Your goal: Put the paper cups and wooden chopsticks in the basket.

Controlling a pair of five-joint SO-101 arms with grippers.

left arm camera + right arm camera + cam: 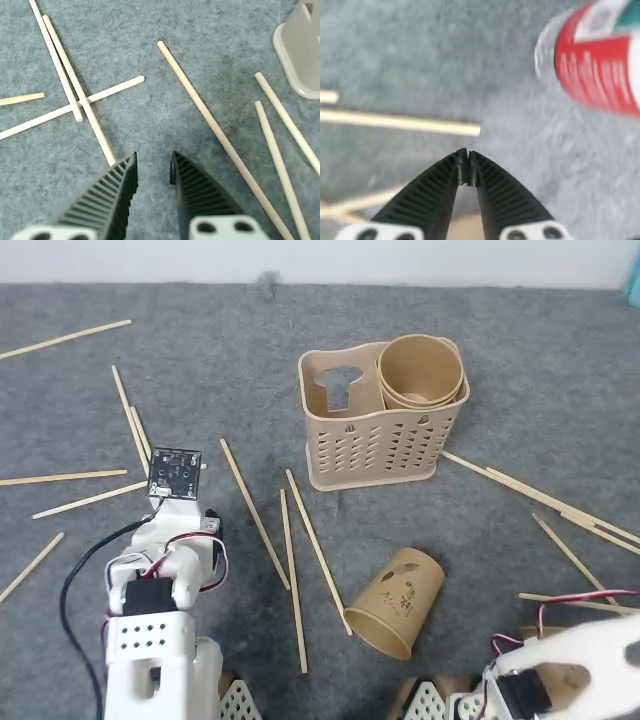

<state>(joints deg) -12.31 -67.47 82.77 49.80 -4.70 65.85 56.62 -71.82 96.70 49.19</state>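
The tan basket (pixel 372 445) stands at the table's middle, with stacked paper cups (pixel 421 370) in its right compartment. One more paper cup (pixel 397 602) lies on its side in front of the basket. Wooden chopsticks are scattered over the grey mat, three of them (pixel 290 540) between the left arm and the lying cup. My left gripper (pixel 153 162) is open a little above bare mat, with nothing between its jaws; a long chopstick (pixel 215 130) lies just beside it. My right gripper (pixel 466 162) is shut and empty, above the mat near a chopstick (pixel 400 122).
More chopsticks lie crossed at the left (pixel 70 75) and along the right side (pixel 540 498). The left arm (pixel 165 590) fills the front left, the right arm (pixel 565 665) the front right corner. A red can-like object (pixel 600 65) lies near my right gripper.
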